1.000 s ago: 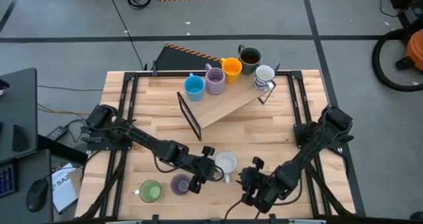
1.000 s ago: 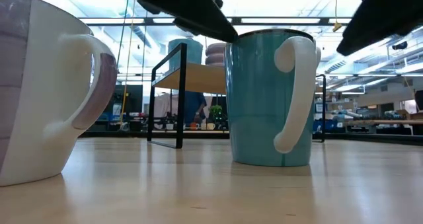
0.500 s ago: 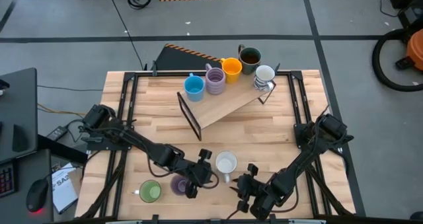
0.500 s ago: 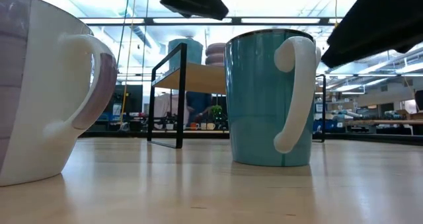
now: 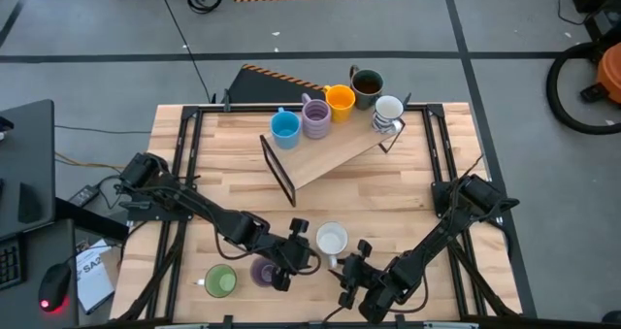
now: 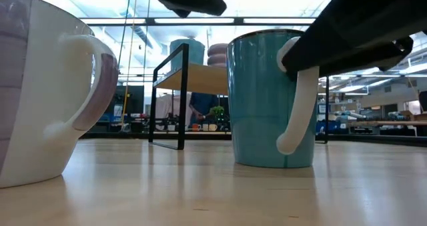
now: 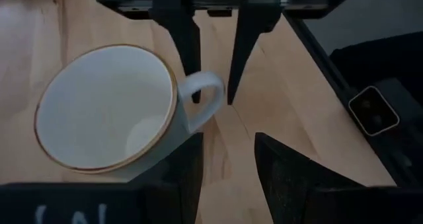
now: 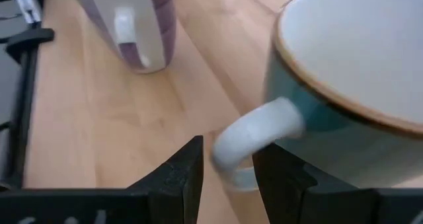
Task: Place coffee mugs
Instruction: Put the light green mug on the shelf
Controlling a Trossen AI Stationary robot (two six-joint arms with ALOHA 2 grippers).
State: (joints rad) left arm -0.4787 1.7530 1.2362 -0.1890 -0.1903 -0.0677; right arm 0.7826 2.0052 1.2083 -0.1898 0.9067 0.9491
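Note:
A teal mug with a white inside (image 5: 332, 240) stands upright on the table near the front edge. Its white handle (image 7: 206, 97) points toward the near edge. My right gripper (image 5: 346, 264) is open and slants downward, with one finger on each side of that handle (image 8: 254, 137). My left gripper (image 5: 301, 249) is open just left of the mug and touches nothing. A purple mug (image 5: 264, 271) and a green mug (image 5: 220, 280) stand on the table farther left. A blue (image 5: 284, 127), a purple (image 5: 315, 118), an orange (image 5: 340, 99), a dark (image 5: 367, 83) and a white mug (image 5: 388, 108) sit on the rack. My right gripper has its open fingers (image 7: 190, 55) on either side of the teal mug's handle (image 7: 215, 92), coming at a downward slant from the near-right. Whether either finger touches the handle, I cannot tell. The mug stands on the table.
A slanted wooden rack (image 5: 325, 154) on black metal legs stands across the table's far middle. The purple mug with a white handle (image 8: 132, 26) stands close to the left of both grippers. Bare wood (image 5: 408, 193) lies between the rack and the right arm.
My right gripper has moved toward the table's left and come down around the teal mug's handle. My left gripper has barely moved. The mugs have kept still.

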